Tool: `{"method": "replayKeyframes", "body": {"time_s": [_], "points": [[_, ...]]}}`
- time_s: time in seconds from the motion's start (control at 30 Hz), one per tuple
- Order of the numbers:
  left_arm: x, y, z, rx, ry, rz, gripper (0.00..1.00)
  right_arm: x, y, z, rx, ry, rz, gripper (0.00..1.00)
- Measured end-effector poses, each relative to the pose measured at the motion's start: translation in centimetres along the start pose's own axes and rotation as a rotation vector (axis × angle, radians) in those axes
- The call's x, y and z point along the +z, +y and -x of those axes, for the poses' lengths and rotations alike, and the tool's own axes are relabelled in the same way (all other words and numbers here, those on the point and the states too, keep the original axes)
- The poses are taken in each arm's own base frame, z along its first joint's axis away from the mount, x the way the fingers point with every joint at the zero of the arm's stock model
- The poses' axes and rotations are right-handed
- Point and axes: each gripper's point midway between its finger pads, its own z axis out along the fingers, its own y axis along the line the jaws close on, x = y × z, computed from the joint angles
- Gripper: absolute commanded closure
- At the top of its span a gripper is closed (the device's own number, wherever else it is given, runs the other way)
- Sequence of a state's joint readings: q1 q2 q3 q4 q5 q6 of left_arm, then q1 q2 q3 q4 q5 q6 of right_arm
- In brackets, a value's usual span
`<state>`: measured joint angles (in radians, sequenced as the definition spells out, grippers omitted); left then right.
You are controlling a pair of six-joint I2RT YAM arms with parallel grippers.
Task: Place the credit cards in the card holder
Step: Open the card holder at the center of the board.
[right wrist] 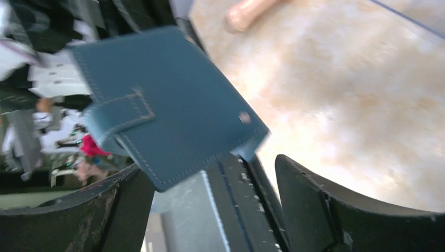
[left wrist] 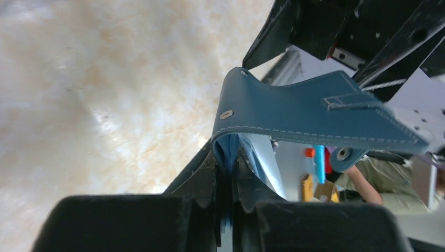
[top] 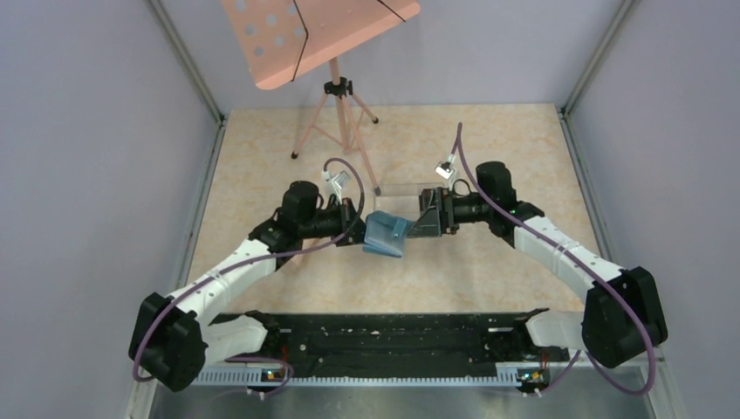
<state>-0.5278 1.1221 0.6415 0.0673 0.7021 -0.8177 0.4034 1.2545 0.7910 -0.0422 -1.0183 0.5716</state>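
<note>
Single-handedly pinches card holder (top: 387, 234) by inner fold in narrow left gripper (left wrist: 228, 164). Holds right gripper (top: 423, 222) wide at its three o'clock.

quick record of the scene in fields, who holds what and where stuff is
card holder: teal, raised between the two arms
left gripper: fingers shut on the card holder's inner pocket edge
right gripper: fingers open, card holder just ahead, not gripped
credit cards: not visible in any view
clear box: on the table, beyond the card holder
</note>
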Motion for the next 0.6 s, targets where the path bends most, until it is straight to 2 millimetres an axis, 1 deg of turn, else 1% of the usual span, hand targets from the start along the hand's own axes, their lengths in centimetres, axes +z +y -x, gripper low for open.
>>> {"method": "replayKeyframes", "body": {"time_s": [0.03, 0.07, 0.13, 0.17, 0.23, 0.27, 0.33, 0.43, 0.5, 0.6], "points": [[-0.3, 0.4, 0.7, -0.003, 0.006, 0.082, 1.00, 0.0, -0.9, -0.3, 0.000, 0.001, -0.043, 0.15], [-0.3, 0.5, 0.8, -0.001, 0.006, 0.098, 1.00, -0.1, -1.8, -0.6, -0.003, 0.005, -0.088, 0.14], [-0.7, 1.3, 1.3, -0.021, 0.039, 0.212, 1.00, -0.2, -3.4, -1.5, -0.014, 0.020, -0.175, 0.13], [-0.7, 1.7, 1.5, -0.031, 0.056, 0.251, 1.00, -0.2, -3.9, -1.8, -0.019, 0.028, -0.203, 0.13], [-0.7, 2.7, 1.1, -0.067, 0.105, 0.316, 1.00, 0.1, -4.7, -2.8, -0.051, 0.057, -0.270, 0.13], [-0.6, 3.3, 0.7, -0.089, 0.130, 0.342, 1.00, 0.4, -4.8, -3.3, -0.069, 0.073, -0.290, 0.13], [-0.7, 4.7, -0.8, -0.147, 0.190, 0.396, 1.00, 1.2, -4.8, -4.4, -0.130, 0.111, -0.339, 0.13], [-0.9, 5.7, -2.5, -0.209, 0.248, 0.443, 1.00, 2.3, -4.1, -5.4, -0.252, 0.137, -0.406, 0.13], [-1.1, 5.9, -3.1, -0.235, 0.263, 0.456, 1.00, 2.7, -3.2, -5.6, -0.340, 0.126, -0.444, 0.12], [-1.1, 5.8, -3.4, -0.261, 0.268, 0.457, 1.00, 2.7, -1.7, -5.2, -0.465, 0.081, -0.496, 0.11]]}}
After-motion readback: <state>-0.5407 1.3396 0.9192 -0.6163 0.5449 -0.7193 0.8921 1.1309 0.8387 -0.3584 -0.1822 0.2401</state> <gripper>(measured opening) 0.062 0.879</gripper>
